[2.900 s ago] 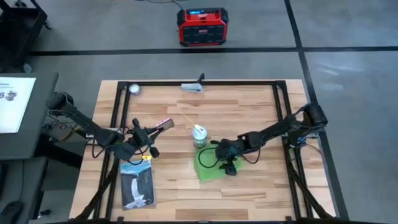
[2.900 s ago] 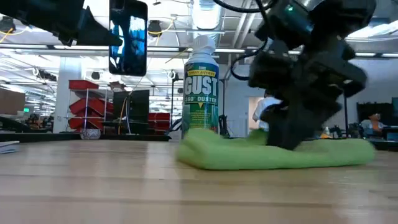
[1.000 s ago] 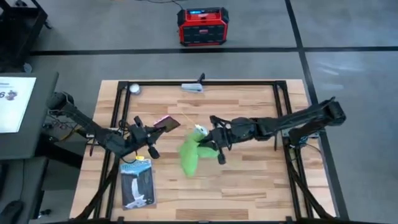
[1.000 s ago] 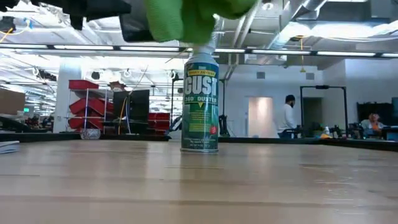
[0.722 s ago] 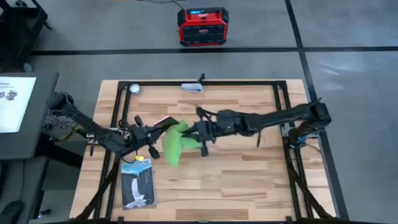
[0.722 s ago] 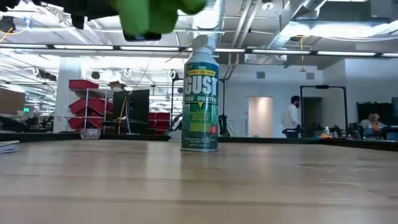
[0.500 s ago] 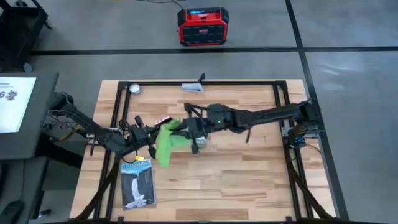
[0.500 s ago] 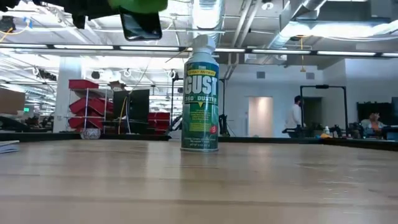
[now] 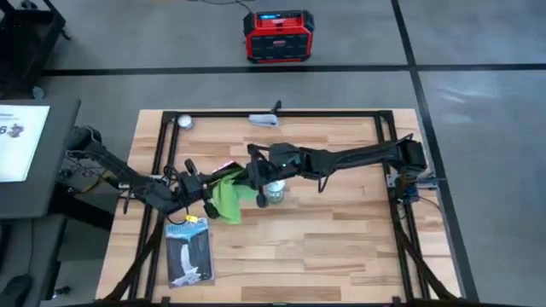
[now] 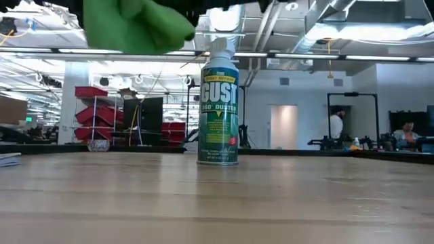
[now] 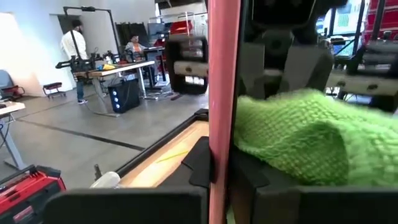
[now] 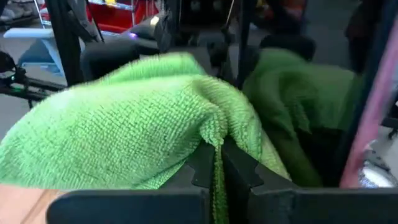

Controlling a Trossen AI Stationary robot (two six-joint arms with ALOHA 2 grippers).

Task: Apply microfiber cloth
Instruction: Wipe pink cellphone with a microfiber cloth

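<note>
Wooden table (image 9: 341, 247), "GUST" duster can (image 10: 218, 108), microfiber cloth (image 9: 227, 194)

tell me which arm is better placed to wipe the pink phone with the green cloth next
The right arm. Its tool is already shut on the microfiber cloth, held in the air right against the pink phone. The left tool is shut on the phone, holding it up off the table, so it probably just steadies it.

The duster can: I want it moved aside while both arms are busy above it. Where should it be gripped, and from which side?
Grip the duster can around its straight cylindrical body, coming in level from the table's open right side. It stands upright, and the right gripper, holding the microfiber cloth, crowds the space overhead, with the left gripper and pink phone on the can's other side.
</note>
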